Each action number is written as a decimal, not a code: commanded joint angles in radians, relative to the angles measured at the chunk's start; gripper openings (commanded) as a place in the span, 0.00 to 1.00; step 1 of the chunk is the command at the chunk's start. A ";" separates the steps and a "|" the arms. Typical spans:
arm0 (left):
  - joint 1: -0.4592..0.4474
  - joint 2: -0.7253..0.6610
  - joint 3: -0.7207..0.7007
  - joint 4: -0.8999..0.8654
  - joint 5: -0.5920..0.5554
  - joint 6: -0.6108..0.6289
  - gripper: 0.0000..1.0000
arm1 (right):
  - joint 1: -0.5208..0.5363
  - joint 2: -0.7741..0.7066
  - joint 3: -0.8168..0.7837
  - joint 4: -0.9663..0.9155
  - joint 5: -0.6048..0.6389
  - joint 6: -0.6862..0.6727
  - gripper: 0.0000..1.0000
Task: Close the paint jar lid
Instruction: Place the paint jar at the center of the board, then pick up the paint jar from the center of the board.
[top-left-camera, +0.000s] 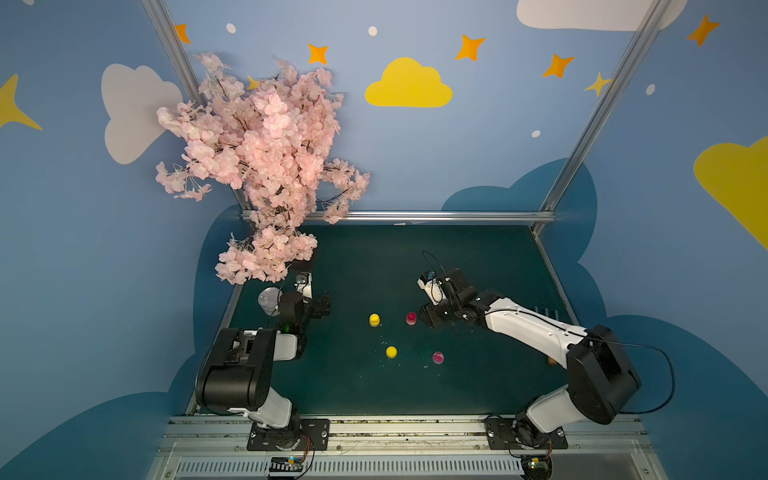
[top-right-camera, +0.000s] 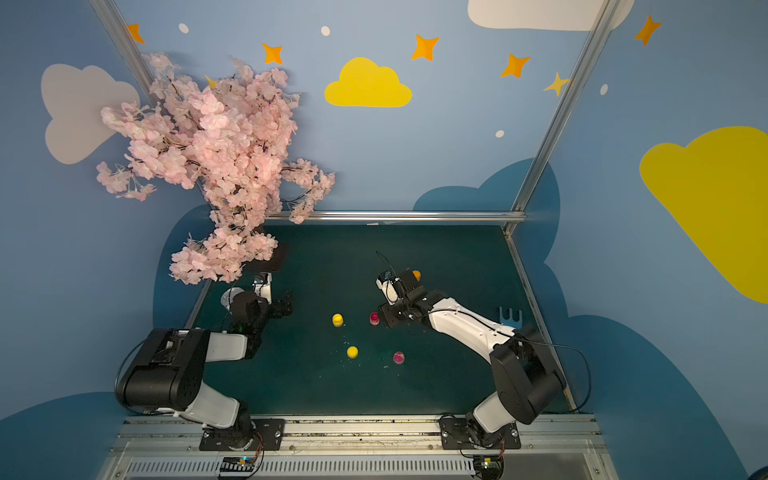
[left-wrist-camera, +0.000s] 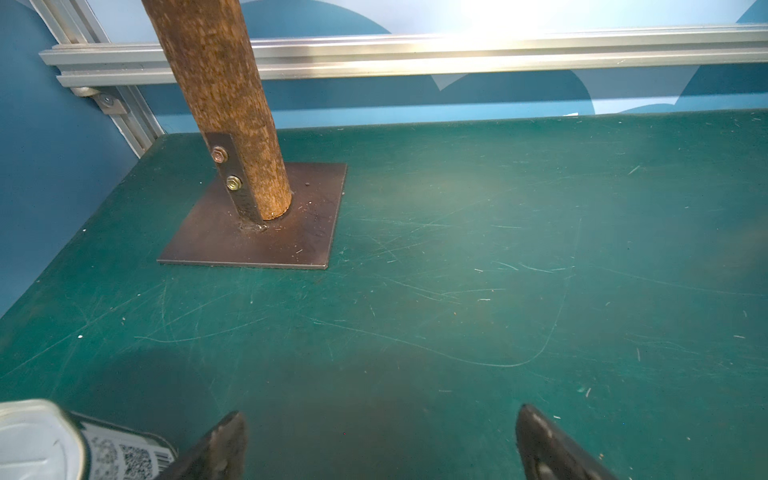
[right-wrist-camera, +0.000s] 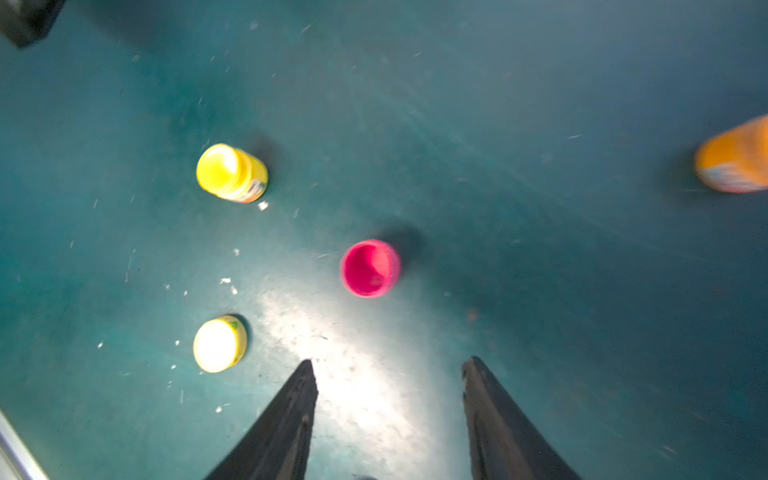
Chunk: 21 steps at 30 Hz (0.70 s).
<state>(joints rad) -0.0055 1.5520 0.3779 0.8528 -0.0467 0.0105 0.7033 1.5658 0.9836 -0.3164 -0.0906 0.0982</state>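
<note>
While the pink paint jar (top-left-camera: 411, 318) is standing upright and uncapped near the middle of the bench (top-left-camera: 374, 386), the right gripper (top-left-camera: 428, 322) is hanging just beside it, on the side toward the right arm's base. Its jaws are standing about half apart and are holding nothing. In the right wrist view the jar's open mouth is showing ahead of the fingertips (right-wrist-camera: 306, 378), with a strip of open bench lying between them.

A low pink disc (top-left-camera: 438, 357), seemingly the lid, is lying nearer the front edge, apart from the jar. A yellow jar (top-left-camera: 374, 319) with a yellow top is standing level with the pink one, toward the left arm. A yellow round piece (top-left-camera: 391, 352) is sitting in front of the gap between the two jars. All four are sitting apart, with room between them. In a top view an orange jar (top-right-camera: 416, 274) is standing behind the right wrist, toward the back rail (top-left-camera: 415, 216).

The left gripper (left-wrist-camera: 381, 411) is hovering low near the bench's left edge, its jaws spreading fully wide and empty. A tin can (left-wrist-camera: 50, 449) is sitting just beside one finger. Ahead of it a tree trunk (left-wrist-camera: 224, 104) is rising from a base plate (left-wrist-camera: 291, 249) in the back-left corner, and pink blossoms (top-left-camera: 257, 166) are overhanging that corner. The front strip of the bench is lying open up to the front edge.
</note>
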 joint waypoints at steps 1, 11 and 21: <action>0.010 -0.010 0.020 -0.027 0.020 -0.010 1.00 | 0.036 0.072 0.044 0.007 0.007 0.011 0.58; 0.020 -0.009 0.023 -0.034 0.039 -0.015 1.00 | 0.077 0.199 0.116 0.013 0.065 0.020 0.56; -0.001 -0.194 0.013 -0.154 0.039 0.016 1.00 | 0.077 0.260 0.179 -0.024 0.105 0.012 0.42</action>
<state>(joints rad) 0.0116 1.4445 0.3779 0.7647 0.0227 0.0154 0.7780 1.8118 1.1320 -0.3119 -0.0086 0.1116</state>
